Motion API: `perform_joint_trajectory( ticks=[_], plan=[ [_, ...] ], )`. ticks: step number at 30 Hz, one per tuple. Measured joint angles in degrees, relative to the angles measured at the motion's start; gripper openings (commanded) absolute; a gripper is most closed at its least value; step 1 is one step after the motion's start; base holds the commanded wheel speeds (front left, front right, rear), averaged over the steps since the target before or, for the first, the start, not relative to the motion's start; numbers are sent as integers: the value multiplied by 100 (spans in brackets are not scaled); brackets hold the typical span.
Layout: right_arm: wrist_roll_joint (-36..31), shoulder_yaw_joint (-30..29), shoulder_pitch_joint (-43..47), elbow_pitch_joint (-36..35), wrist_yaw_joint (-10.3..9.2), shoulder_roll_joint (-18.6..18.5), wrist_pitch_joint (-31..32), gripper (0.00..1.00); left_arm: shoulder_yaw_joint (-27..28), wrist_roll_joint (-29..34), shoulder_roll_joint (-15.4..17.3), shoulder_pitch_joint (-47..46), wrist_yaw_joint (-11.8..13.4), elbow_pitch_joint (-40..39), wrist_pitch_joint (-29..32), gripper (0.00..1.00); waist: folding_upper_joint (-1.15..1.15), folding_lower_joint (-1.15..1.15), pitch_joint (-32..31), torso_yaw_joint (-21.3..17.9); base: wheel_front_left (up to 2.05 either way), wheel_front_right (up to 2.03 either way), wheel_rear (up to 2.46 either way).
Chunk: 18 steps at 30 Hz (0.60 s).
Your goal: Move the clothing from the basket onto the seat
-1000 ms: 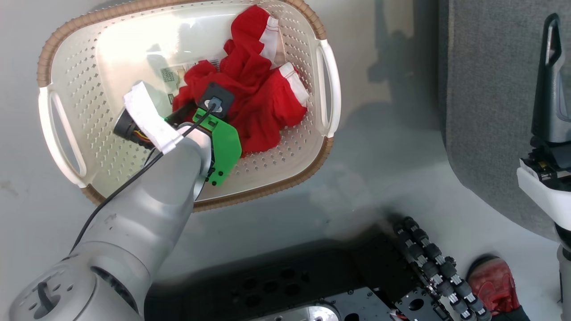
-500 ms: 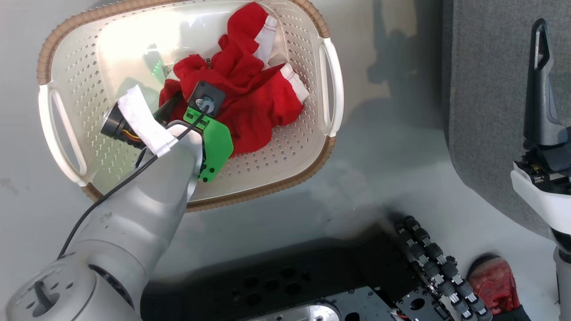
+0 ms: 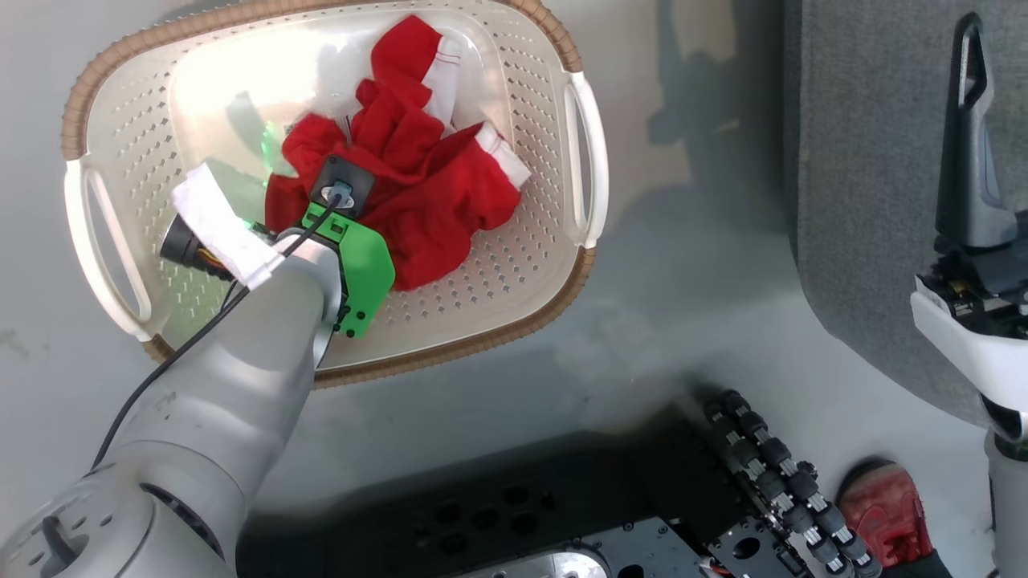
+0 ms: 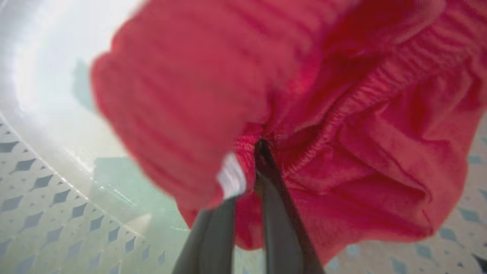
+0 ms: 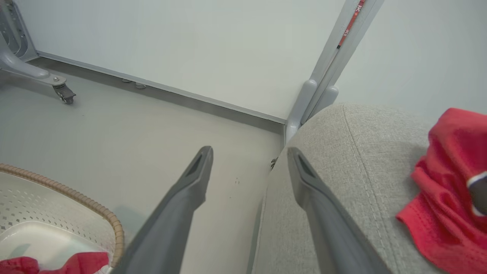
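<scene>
Dragged leftward since earlier, one pair of shorts (image 3: 418, 201) is pinched by the left gripper (image 4: 249, 167) in one basket (image 3: 514, 265); one jersey (image 5: 441, 190) is laid on one seat (image 5: 342, 171); right gripper (image 5: 249, 151) is held spread.

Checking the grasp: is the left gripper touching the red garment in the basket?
Touching. Left wrist view: left gripper pinches a fold of the red garment.
</scene>
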Motion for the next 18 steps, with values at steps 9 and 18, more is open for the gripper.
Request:
perform_joint_trajectory(
  ticks=[9, 18],
  plan=[
    [138, 233, -550, 136, 0, 249, 1, 100, 345, -328, 75, -55, -171, 3, -1045, 0, 0, 0, -293, -72, 0, 0, 0],
    [164, 412, -399, 542, 0, 386, 0, 100, 497, -413, -49, 393, -279, -316, -1424, 0, 0, 0, -1088, 20, 0, 0, 0]
  ],
)
